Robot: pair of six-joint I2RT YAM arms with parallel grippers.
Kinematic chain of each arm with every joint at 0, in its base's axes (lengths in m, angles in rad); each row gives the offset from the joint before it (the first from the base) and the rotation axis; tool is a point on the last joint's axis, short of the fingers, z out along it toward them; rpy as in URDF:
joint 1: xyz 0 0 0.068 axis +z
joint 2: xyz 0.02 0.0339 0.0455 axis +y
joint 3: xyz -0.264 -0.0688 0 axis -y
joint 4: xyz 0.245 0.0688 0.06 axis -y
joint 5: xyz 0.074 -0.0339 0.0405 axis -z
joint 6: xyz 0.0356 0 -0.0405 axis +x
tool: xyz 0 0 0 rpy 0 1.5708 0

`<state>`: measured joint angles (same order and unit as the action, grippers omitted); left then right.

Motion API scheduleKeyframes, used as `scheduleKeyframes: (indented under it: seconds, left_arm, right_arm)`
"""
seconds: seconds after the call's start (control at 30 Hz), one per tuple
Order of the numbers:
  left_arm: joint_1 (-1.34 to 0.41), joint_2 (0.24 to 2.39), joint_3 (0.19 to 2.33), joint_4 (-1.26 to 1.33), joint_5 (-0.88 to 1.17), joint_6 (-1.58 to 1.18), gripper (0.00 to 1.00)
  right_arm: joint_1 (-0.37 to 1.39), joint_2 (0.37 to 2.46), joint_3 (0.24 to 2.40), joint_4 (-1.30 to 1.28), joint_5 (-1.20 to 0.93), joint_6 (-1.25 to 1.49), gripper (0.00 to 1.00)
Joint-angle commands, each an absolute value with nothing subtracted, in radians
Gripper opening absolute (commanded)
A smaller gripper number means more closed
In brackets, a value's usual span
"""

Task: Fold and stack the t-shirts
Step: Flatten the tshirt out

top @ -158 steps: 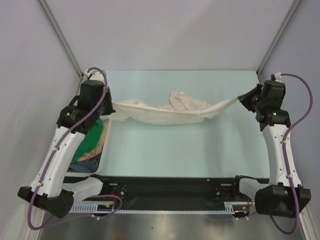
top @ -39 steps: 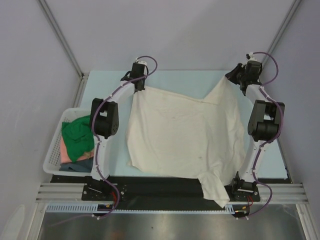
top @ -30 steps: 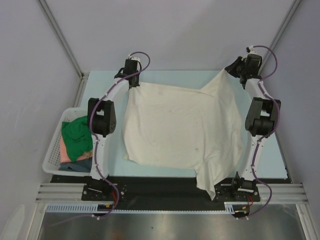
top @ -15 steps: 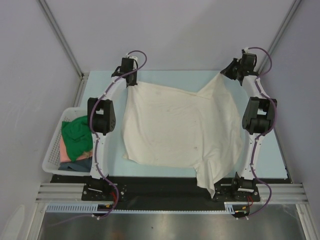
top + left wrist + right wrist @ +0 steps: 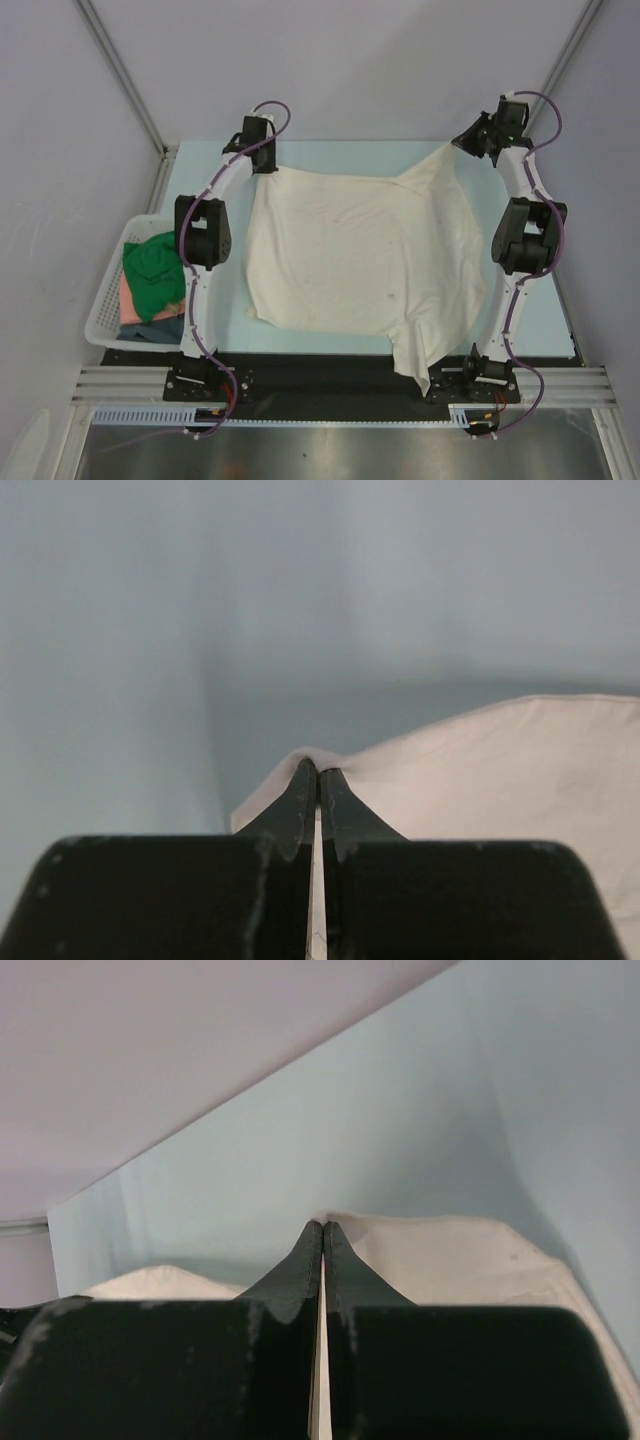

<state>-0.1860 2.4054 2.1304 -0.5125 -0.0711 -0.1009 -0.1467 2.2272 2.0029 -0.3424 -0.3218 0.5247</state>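
Since the left end effector (image 5: 318, 772) and right end effector (image 5: 323, 1225) each pinch a far corner of the cream t-shirt (image 5: 360, 250), it's the spreading step, so next is probably releasing it flat on the desk (image 5: 340, 155).

We see the cream t-shirt (image 5: 365, 255) spread flat mid-frame; the green shirt (image 5: 155, 270), pink shirt (image 5: 127, 298) and dark blue shirt (image 5: 160, 330) lie bunched lower left.

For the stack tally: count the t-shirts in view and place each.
4, though the pile may hide more: cream t-shirt spread on the table; green t-shirt, pink t-shirt and dark blue t-shirt bunched in the basket at left.
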Motion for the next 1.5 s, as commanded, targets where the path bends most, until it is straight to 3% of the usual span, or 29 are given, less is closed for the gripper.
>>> scheduleKeyframes:
  seconds: [0.0, 0.33, 0.7, 1.0, 1.3, 1.47]
  left_arm:
    - [-0.160, 2.361, 2.157, -0.384, -0.013, -0.179, 0.00]
    - [-0.153, 2.437, 2.220, -0.296, 0.184, -0.232, 0.00]
    - [-0.152, 2.324, 2.155, -0.409, 0.028, -0.115, 0.00]
    - [-0.155, 2.252, 2.096, -0.615, -0.100, -0.184, 0.00]
    - [-0.166, 2.166, 1.996, -0.790, -0.130, -0.180, 0.00]
    - [-0.170, 2.131, 1.933, -0.815, -0.094, -0.182, 0.00]
  right_arm:
    - [-0.156, 2.240, 2.095, -0.249, -0.313, 0.555, 0.00]
    - [-0.153, 2.415, 2.419, -0.308, -0.307, 0.557, 0.00]
    - [-0.156, 2.162, 2.201, -0.487, -0.247, 0.578, 0.00]
    - [-0.238, 1.948, 1.959, -0.684, -0.333, 0.721, 0.00]
    - [-0.264, 1.766, 1.597, -0.667, -0.456, 0.770, 0.00]
    - [-0.278, 1.709, 1.517, -0.666, -0.479, 0.739, 0.00]
